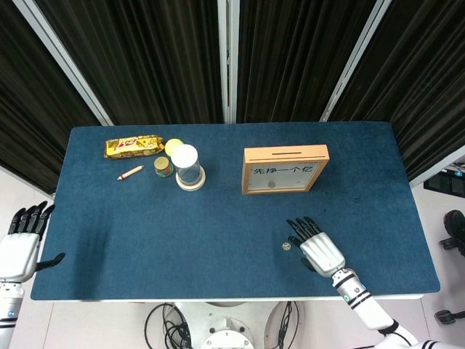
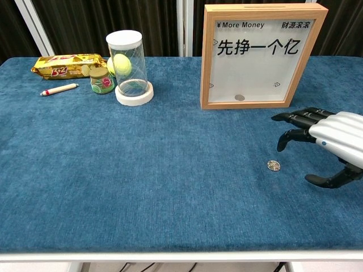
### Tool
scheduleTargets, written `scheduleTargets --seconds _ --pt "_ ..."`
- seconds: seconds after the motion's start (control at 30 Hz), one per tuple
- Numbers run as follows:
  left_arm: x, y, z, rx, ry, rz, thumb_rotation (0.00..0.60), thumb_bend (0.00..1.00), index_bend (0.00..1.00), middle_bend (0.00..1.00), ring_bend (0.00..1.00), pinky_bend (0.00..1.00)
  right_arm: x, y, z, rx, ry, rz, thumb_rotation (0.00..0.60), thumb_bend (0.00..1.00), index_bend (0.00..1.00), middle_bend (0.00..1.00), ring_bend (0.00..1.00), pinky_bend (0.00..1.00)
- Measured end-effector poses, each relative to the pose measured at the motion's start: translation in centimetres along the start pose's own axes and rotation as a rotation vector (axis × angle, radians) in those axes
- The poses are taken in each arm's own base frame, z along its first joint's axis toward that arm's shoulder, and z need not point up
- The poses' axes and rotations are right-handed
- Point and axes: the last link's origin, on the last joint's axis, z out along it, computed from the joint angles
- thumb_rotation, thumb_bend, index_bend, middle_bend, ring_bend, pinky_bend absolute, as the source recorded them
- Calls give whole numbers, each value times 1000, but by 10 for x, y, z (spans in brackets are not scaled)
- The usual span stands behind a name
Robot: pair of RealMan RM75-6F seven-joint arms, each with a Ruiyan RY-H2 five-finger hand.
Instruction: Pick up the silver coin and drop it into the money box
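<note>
1. Silver coin [image 2: 273, 165] flat on the blue table [image 1: 218, 225], in front of the money box [image 2: 258, 56]; untouched.
2. Right hand [image 2: 326, 141] just beside, on the coin's right, fingers spread, empty; coin toward the fingertips [image 1: 294, 231].
3. Left hand [image 1: 22, 243] off the left edge, well apart, spread, empty; right plainly nearer.

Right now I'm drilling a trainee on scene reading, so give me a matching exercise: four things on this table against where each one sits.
Things:
1. silver coin
2. money box
3. snack packet
4. right hand

Places:
A. far left corner of the table
B. standing upright behind the coin
C. flat on the cloth, near the fingertips
D. hovering beside the coin, empty

Pairs: 1-C, 2-B, 3-A, 4-D
</note>
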Motion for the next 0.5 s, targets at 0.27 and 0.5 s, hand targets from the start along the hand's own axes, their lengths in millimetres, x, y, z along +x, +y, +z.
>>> scheduleTargets --seconds 0.27,0.5 --pt "0 -2 0 6 0 -3 600 124 52 0 0 0 -7 -4 13 3 -21 3 600 235 330 0 0 0" --pt "0 -3 0 7 -2 -4 600 124 52 0 0 0 -9 -6 15 7 -18 11 600 242 373 0 0 0"
